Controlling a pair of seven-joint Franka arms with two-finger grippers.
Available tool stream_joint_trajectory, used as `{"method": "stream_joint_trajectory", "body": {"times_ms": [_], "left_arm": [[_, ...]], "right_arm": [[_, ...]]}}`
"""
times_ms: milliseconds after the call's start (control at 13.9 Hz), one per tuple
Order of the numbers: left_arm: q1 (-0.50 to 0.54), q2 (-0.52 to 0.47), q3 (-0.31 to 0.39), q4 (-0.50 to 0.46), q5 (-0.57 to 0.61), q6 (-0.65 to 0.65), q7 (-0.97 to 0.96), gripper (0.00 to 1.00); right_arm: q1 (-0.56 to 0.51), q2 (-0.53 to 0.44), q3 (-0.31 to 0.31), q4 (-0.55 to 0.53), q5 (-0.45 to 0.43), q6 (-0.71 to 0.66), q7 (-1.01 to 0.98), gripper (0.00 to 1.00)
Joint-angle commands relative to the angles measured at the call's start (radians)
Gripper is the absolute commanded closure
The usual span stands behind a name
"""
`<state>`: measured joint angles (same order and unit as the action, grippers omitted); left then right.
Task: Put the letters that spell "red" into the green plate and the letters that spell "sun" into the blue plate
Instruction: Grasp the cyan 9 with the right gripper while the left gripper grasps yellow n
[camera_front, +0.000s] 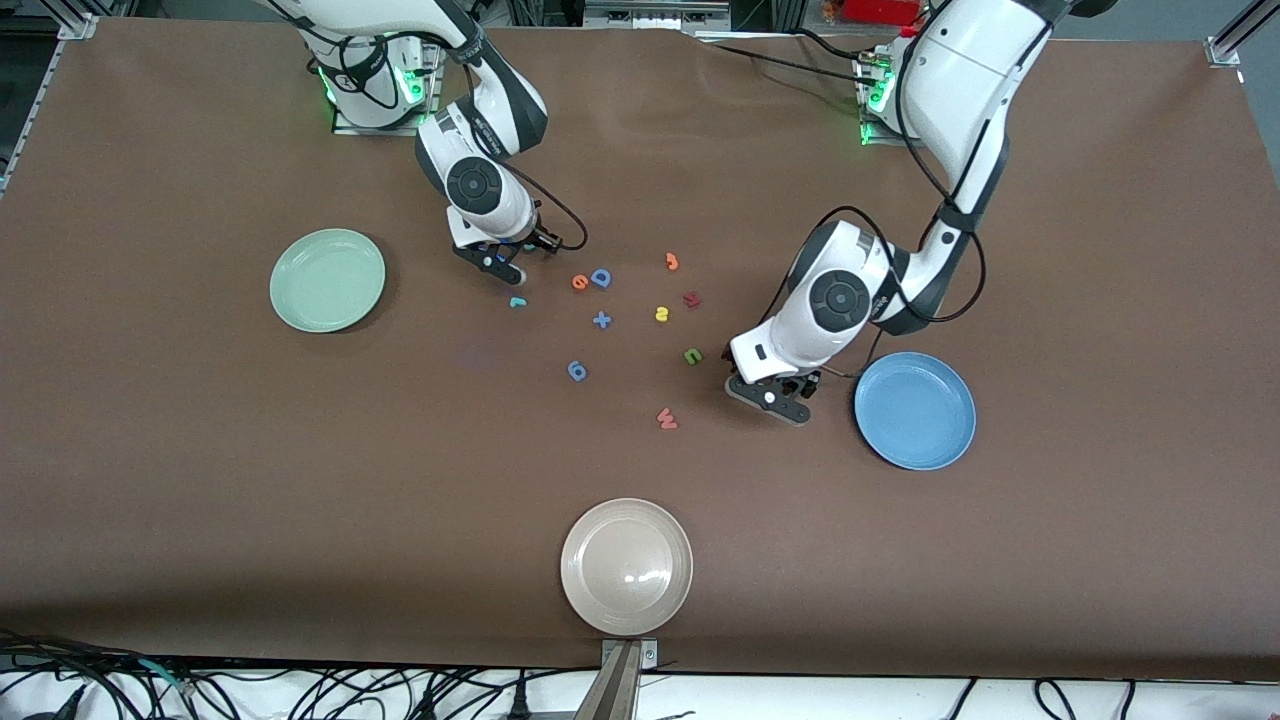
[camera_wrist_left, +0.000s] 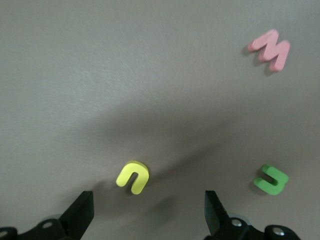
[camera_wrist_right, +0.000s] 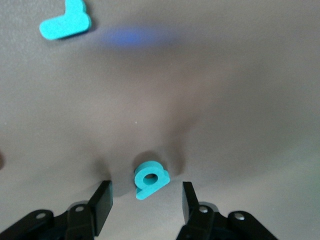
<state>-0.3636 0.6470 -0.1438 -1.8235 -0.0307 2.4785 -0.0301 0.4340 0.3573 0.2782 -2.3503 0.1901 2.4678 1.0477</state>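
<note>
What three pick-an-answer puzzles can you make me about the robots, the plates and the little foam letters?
1. The tiny teal foam "d" with a loop lies:
A. in a plate
B. on the brown table, between the right gripper fingers
C. under the left gripper

2. How many round plates are on the table?
A. two
B. three
C. four

3. The left gripper's fingers are:
A. open
B. shut on a letter
C. shut on nothing

Answers:
1. B: the right wrist view shows the "d" flat on the table with a finger on each side, neither touching it.
2. B: there is a pale green plate, a blue plate and a beige plate.
3. A: they stand wide apart over the tiny yellow foam "u".
</note>
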Motion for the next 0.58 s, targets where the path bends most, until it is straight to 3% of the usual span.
{"method": "stream_joint_trajectory", "body": {"times_ms": [0,504], "left_arm": [[-0.003,-0.003,0.009,0.000,0.049,0.011,-0.002,0.06],[-0.020,0.025,0.012,0.016,0.112,0.013,-0.004,0.21]], "right_arm": [[0.002,-0.029,-0.008,-0.020,0.011,-0.010,0.000,0.39],[0.002,-0.026,-0.010,-0.020,0.008,-0.010,-0.002,0.46]]}}
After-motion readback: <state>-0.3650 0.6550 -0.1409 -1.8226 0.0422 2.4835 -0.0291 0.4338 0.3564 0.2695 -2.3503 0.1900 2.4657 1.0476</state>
